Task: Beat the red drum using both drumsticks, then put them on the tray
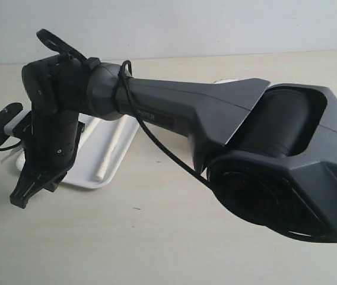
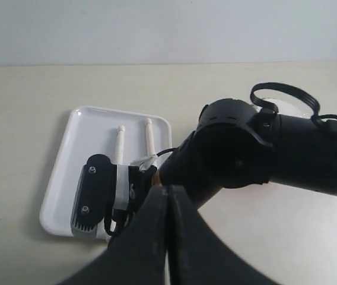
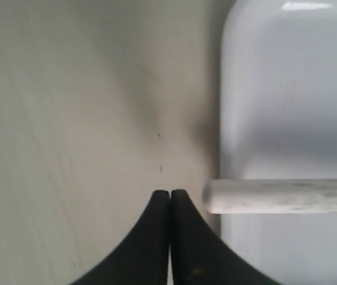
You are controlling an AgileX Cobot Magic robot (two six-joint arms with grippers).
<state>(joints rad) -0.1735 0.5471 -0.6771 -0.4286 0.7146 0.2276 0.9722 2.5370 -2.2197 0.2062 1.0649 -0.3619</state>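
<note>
Right gripper (image 3: 169, 196): fingers pressed together and empty, tips poised over the bare table (image 1: 156, 237) just off the tray's rim.
Left gripper (image 2: 167, 196): closed as well, holding nothing, well back from the tray.
Drumsticks: both lie side by side on the tray (image 2: 62, 178), one (image 2: 120, 142) close beside the other (image 2: 150, 139), rounded tips pointing the same way.
Right wrist view: the blunt end of one drumstick (image 3: 275, 196) pokes out over the tray (image 3: 287, 89) rim, just beside the closed fingertips, with no contact visible.
Exterior view: the right gripper (image 1: 27, 191) hangs at about 7 o'clock of the tray (image 1: 124, 139); only one drumstick (image 1: 110, 153) shows clearly.
Left wrist view: the only one to take in both sticks and most of the tray.
In the way: the bulky right arm (image 1: 228, 119) fills the exterior view from 3 o'clock to 9 o'clock; its wrist camera (image 2: 94, 196) covers the sticks' near ends in the left wrist view.
</note>
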